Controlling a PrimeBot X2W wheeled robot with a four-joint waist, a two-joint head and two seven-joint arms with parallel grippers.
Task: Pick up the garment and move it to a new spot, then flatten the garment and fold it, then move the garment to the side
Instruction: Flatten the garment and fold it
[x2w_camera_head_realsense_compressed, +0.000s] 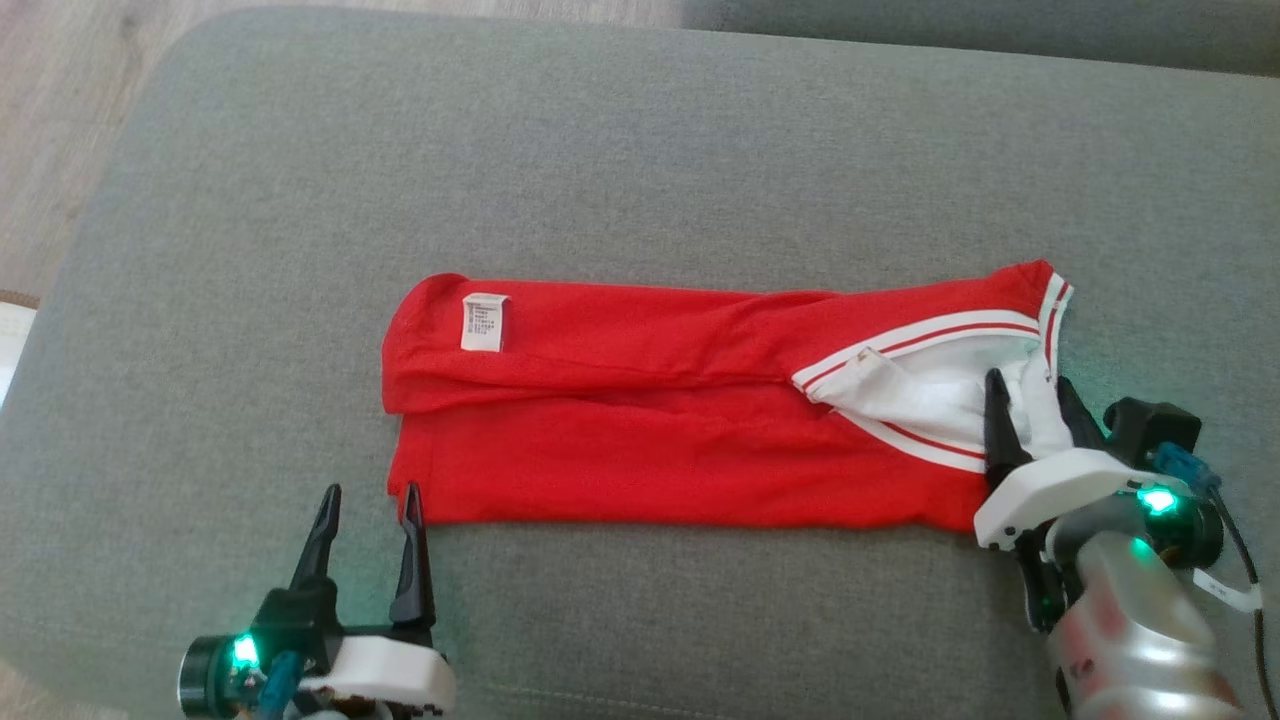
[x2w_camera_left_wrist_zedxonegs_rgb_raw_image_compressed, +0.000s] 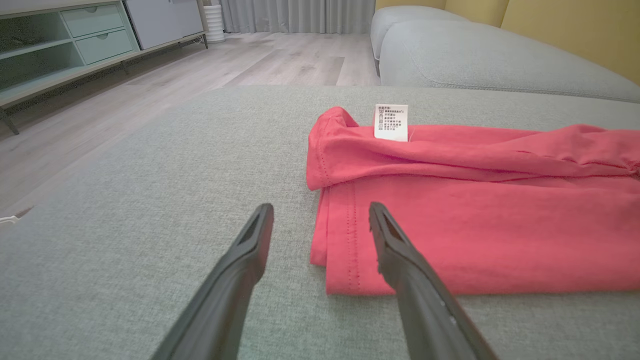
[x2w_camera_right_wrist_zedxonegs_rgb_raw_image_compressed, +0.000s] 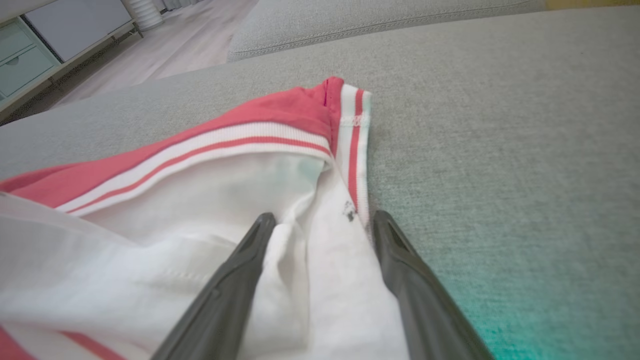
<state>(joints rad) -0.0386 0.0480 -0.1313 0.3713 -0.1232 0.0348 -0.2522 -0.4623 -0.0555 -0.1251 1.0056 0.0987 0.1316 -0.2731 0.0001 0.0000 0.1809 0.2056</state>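
Garment (x2w_camera_head_realsense_compressed: 650, 430), a red shirt with white-and-red striped trim, lies folded into a long strip across the grey sofa cushion (x2w_camera_head_realsense_compressed: 640, 150). Its white care label (x2w_camera_head_realsense_compressed: 484, 322) faces up at the robot's left end. The left gripper (x2w_camera_head_realsense_compressed: 370, 495) sits just beside the strip's near left corner with its fingers spread and nothing between them. The right gripper (x2w_camera_head_realsense_compressed: 1030, 395) is at the striped end, its fingers also spread, straddling a ridge of the white inner fabric without pinching it.
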